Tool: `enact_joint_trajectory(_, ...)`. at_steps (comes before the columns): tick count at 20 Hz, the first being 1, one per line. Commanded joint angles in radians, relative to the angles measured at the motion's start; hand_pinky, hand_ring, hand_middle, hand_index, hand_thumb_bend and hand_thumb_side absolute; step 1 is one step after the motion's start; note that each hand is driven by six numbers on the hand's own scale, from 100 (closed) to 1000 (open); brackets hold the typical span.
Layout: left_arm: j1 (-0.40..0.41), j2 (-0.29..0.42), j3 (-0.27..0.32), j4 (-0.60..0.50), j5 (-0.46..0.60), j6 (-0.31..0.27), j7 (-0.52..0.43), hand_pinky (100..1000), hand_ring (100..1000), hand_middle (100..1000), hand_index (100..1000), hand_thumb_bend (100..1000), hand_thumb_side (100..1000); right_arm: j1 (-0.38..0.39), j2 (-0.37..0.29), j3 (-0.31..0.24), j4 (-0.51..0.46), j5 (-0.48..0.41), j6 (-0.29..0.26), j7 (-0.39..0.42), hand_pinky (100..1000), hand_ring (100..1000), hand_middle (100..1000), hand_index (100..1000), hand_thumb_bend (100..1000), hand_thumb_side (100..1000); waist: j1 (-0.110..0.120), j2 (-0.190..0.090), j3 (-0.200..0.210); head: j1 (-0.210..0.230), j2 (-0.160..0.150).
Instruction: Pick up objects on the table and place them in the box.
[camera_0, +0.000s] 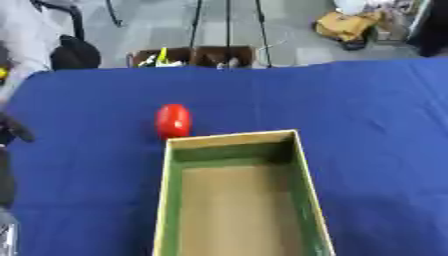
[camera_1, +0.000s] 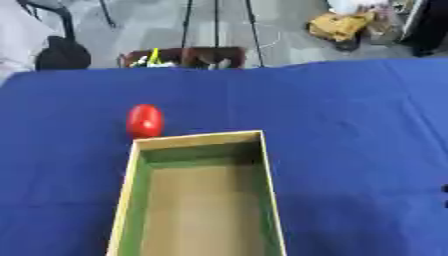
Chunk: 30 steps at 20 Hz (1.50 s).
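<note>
A red oval object (camera_0: 173, 121) lies on the blue table just beyond the far left corner of the box. The box (camera_0: 232, 138) is an open cardboard tray with green inner walls and a bare brown floor, reaching from mid-table to the near edge. My left hand (camera_0: 16, 130) shows as a dark shape at the far left edge, well left of the red object and apart from it. Only a small dark sliver of my right hand (camera_1: 444, 190) pokes in at the right edge, far from the box.
The blue cloth (camera_0: 367, 110) covers the whole table. Beyond its far edge stand a low brown crate (camera_0: 192, 56) with small items, stand legs and bags on the floor. A person's pale sleeve (camera_0: 22, 35) is at the upper left.
</note>
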Motion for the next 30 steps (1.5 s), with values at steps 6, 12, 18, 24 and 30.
enact_joint_trajectory(6, -0.006, 0.017, 0.006, -0.021, -0.018, -0.009, -0.004, 309, 402, 414, 624, 100, 964, -0.011, -0.010, -0.003, -0.021, 0.011, -0.003, 0.007, 290, 422, 386, 606, 221, 771, -0.003, -0.010, 0.003, -0.010, -0.003)
enact_joint_trajectory(12, -0.001, 0.081, 0.018, -0.021, -0.093, -0.047, -0.008, 292, 379, 458, 676, 100, 936, -0.009, -0.015, -0.007, -0.021, 0.002, 0.002, 0.005, 291, 421, 387, 606, 215, 767, -0.002, -0.021, 0.003, -0.007, -0.006)
enact_joint_trajectory(18, 0.000, 0.186, 0.016, -0.021, -0.229, -0.116, -0.006, 287, 382, 508, 729, 100, 965, -0.008, -0.021, -0.006, -0.021, -0.009, 0.003, 0.009, 292, 419, 387, 605, 212, 767, 0.001, -0.029, 0.004, 0.003, 0.002)
enact_joint_trajectory(24, -0.026, 0.303, 0.001, -0.021, -0.332, -0.154, 0.043, 298, 396, 522, 741, 100, 961, -0.002, -0.026, -0.003, -0.021, -0.014, -0.002, 0.014, 292, 418, 387, 605, 214, 774, 0.003, -0.035, 0.001, 0.019, 0.048)
enact_joint_trajectory(30, -0.066, 0.440, -0.021, 0.047, -0.399, -0.181, 0.075, 304, 412, 538, 735, 100, 884, 0.013, -0.035, 0.005, -0.021, -0.013, -0.031, 0.014, 290, 417, 386, 605, 220, 784, 0.004, -0.035, -0.001, 0.024, 0.068)
